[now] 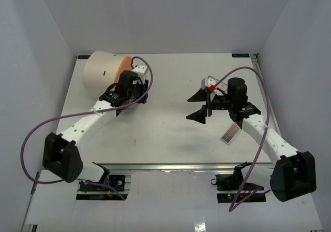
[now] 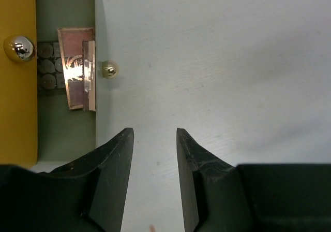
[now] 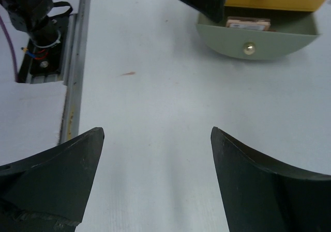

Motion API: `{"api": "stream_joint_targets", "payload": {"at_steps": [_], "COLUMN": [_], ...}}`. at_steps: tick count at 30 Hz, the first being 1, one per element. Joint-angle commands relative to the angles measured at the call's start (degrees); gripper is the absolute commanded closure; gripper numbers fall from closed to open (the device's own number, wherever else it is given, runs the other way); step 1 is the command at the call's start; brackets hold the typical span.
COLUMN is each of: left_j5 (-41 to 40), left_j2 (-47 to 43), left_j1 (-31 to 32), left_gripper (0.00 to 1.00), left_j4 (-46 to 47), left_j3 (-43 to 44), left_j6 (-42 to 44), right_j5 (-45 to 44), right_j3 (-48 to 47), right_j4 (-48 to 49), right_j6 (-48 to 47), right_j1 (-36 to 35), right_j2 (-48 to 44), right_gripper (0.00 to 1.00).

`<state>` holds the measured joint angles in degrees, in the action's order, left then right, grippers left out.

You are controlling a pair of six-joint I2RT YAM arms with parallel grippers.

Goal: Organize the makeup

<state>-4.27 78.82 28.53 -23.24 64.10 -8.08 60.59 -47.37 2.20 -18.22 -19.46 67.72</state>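
At the far left of the table [image 1: 165, 139], the left fingers [image 2: 121, 154] hover just in front of the cream cylinder [image 1: 101, 74], a narrow gap between them and nothing in it. Its green drawer [image 2: 67, 128] stands pulled out below a yellow front [image 2: 18, 102], and at least two eyeshadow palettes lie inside it. Well to the right, the right fingers [image 3: 77, 164] hang spread wide and empty above the bare surface, and another palette [image 1: 231, 133] lies flat on the table beside that arm.
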Motion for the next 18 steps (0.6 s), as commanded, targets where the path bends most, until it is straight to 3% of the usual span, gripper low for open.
{"api": "stream_joint_targets", "payload": {"at_steps": [1, 10, 18], "left_j5": [-6.63, -6.03, -9.80], "left_j2": [5.64, 9.17, 15.70], "left_j1": [-0.41, -0.41, -1.02], "left_gripper": [0.51, 0.48, 0.33], "left_j4": [-6.57, -5.24, -4.27], "left_j3": [5.45, 6.49, 8.59], "left_j6": [3.28, 6.23, 7.33], "right_j5": [8.15, 9.10, 8.62], "right_j3": [2.71, 2.46, 2.51], "right_j4": [8.07, 7.90, 7.73], "right_j6": [4.37, 5.04, 4.82], "right_j1": [6.22, 7.06, 8.38], "right_j2": [-2.35, -0.49, -1.18], "right_gripper": [0.10, 0.10, 0.10]}}
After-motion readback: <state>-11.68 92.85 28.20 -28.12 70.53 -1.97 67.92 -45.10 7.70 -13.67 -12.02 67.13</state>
